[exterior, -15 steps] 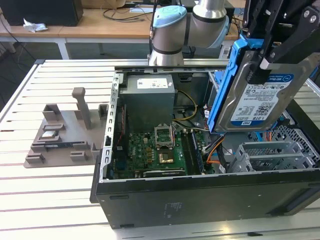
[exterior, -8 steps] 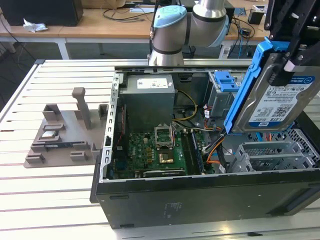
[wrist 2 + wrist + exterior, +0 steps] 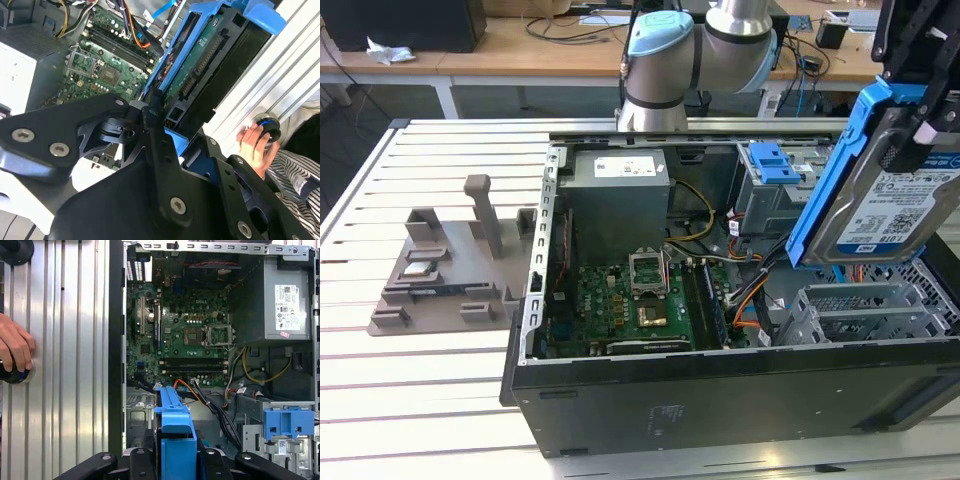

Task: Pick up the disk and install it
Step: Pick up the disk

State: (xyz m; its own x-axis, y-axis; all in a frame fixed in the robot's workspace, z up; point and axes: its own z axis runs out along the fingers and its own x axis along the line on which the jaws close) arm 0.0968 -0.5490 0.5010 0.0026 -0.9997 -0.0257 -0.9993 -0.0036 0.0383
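The disk [image 3: 895, 205], a silver hard drive with a white-and-blue label in a blue carrier frame, hangs tilted on edge above the right end of the open computer case [image 3: 720, 390] in the exterior view. My gripper [image 3: 912, 125] is shut on its upper part, with black fingers on both faces. The second wrist view looks along the disk [image 3: 210, 65] from behind my gripper [image 3: 167, 127], with its circuit-board side in sight. In the first wrist view the disk's blue frame [image 3: 175, 435] sticks out edge-on from my gripper [image 3: 175, 465] over the case's drive bay area.
Inside the case are a green motherboard [image 3: 620, 310], a grey power supply [image 3: 618, 200], cables, a metal drive cage [image 3: 870, 310] and a blue ribbed latch [image 3: 770, 160]. A grey fixture [image 3: 450, 270] sits at the exterior view's left. A person's hand [image 3: 15, 347] rests on a round knob beside the case.
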